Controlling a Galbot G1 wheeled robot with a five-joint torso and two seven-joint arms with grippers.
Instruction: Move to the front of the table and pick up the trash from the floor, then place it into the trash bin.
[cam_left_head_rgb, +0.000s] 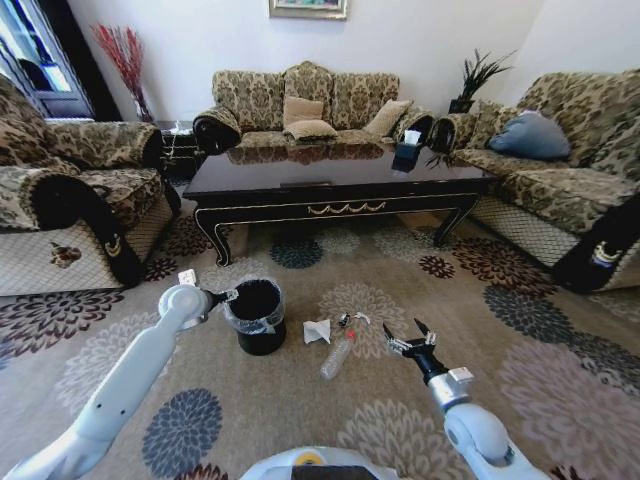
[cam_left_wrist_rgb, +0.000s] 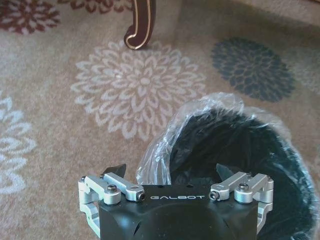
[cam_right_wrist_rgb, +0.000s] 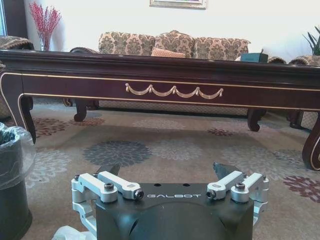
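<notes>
A: Your right gripper (cam_left_head_rgb: 415, 338) hovers well above the beige medallion-patterned carpet (cam_left_head_rgb: 560, 380), fingers spread wide and holding nothing. The clear slim plastic bottle (cam_left_head_rgb: 337, 360) lies just beside it at nine o'clock, with the crumpled white paper (cam_left_head_rgb: 317, 331) beyond, toward the small round black bin with the clear liner (cam_left_head_rgb: 257, 315).

B: What can go wrong for you?

A: The bottle is round and light, so I judge it may roll or squirt out if your fingers close off-centre. The paper and the tiny dark scraps (cam_left_head_rgb: 347, 320) lie close together; you could push one while reaching for another.

B: And your left side?

A: Your left gripper (cam_left_wrist_rgb: 170, 176) sits right at the bin's rim, fingers wide, empty. A nudge could tip the bin or drag its liner.

B: The room?

A: The long dark glossy coffee table (cam_left_head_rgb: 340, 185) stands at twelve o'clock, patterned sofas around it.
</notes>
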